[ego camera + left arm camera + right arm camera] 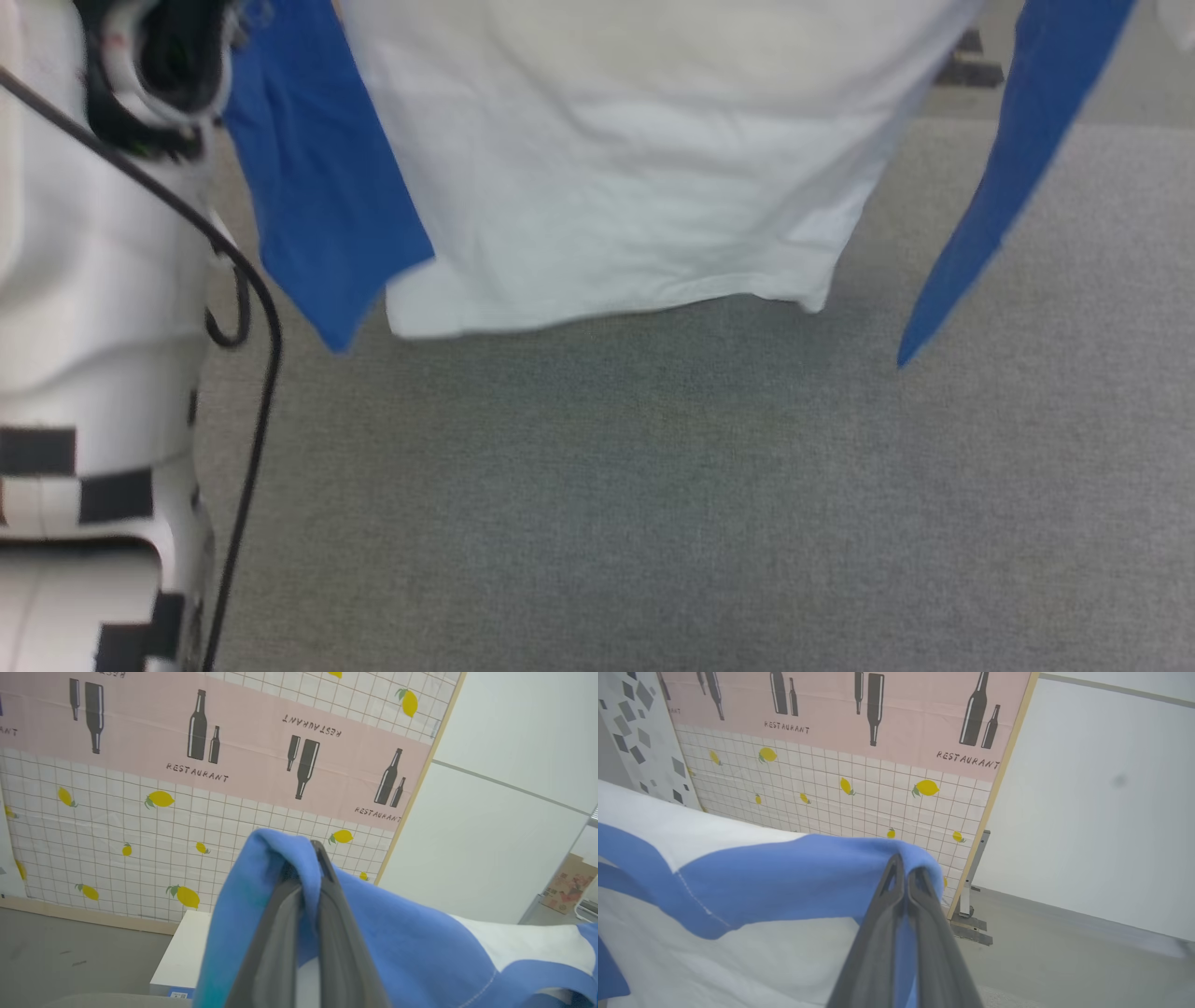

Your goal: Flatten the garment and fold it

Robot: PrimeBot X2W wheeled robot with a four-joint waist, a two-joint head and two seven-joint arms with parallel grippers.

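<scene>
Left arm (pixel 84 280): pale casing is rising along the left edge of the head view, with a black cable (pixel 269 355) looping down beside it.
Left end effector (pixel 306 870): fingers are pressing together on a blue fold of the garment (pixel 420 942), and the cloth is draping over the tips.
Right end effector (pixel 906 872): fingers are clamping tight on the opposite blue shoulder fold, and the cloth is wrapping round the tips.
Garment position: it is hanging spread between both end effectors, white body in the middle and a blue sleeve drooping at each side. The hem is hanging over the counter (pixel 653 513); whether it is touching cannot be told.
Counter surface: grey and felt-like, it is lying beneath the hanging cloth.
Obstruction: the cloth is screening the counter's far part in the head view and is covering the lower area of both wrist views.
White block (pixel 182 952): it is standing on the grey floor (pixel 70 952), in front of the panel.
Panel stand (pixel 971 919): its metal foot is resting on the floor beyond the right fingertips.
Patterned panel (pixel 878 765): a pink band with dark bottles and "RESTAURANT" lettering is running above a white grid with lemons.
White wall (pixel 1101 788): it is running alongside the panel.
Cardboard box (pixel 570 886): it is showing partly at the far edge.
</scene>
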